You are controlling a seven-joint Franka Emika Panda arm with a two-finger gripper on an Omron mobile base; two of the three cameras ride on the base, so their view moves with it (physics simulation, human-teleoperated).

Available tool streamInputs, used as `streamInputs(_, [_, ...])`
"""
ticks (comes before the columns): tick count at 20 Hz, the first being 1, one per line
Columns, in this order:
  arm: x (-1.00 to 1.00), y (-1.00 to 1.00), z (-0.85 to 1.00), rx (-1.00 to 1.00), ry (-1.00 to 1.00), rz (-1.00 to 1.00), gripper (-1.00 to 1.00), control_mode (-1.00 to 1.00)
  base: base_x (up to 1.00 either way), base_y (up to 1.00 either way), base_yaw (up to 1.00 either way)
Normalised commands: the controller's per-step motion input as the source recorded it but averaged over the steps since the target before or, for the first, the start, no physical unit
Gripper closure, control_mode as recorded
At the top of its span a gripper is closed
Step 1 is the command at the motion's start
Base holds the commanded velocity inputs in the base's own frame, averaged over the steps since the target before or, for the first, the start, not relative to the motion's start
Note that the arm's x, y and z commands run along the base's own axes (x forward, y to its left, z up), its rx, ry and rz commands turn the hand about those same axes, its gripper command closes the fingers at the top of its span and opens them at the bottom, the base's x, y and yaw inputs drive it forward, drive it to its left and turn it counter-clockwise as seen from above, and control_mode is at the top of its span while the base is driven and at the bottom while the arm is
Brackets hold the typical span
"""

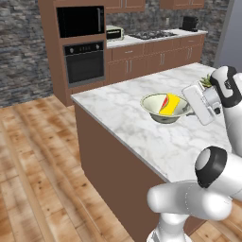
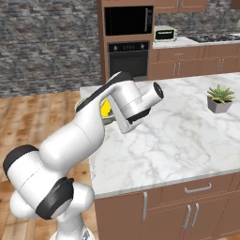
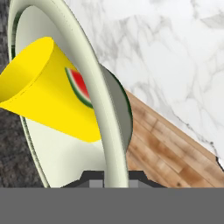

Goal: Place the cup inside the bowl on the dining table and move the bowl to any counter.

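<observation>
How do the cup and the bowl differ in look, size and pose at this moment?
Colour: the cup is bright yellow with a watermelon-slice patch; the bowl is pale cream with a greenish rim.
Size: the cup is much smaller and narrow; the bowl is wide and shallow.
Pose: the cup lies tilted inside the bowl; the bowl is held tilted over the marble top.
Shared: both have round openings, and both are at the gripper's end of the arm.

marble counter [image 2: 178, 136], potted plant [image 2: 220, 99]
</observation>
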Motion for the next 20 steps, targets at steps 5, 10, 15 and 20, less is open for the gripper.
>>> streamInputs(5, [0.00, 0.00, -0.17, 0.03, 0.00, -0.04, 1.00, -1.00, 0.00, 0.00, 0.00])
streamInputs(10, [0.00, 0.00, -0.20, 0.08, 0.00, -0.07, 1.00, -1.00, 0.00, 0.00, 0.00])
streamInputs(15, [0.00, 0.00, -0.12, 0.04, -0.03, -0.06, 1.00, -1.00, 0.00, 0.00, 0.00])
streamInputs(20, [0.01, 0.00, -0.11, -0.03, -0.07, -0.01, 1.00, -1.00, 0.00, 0.00, 0.00])
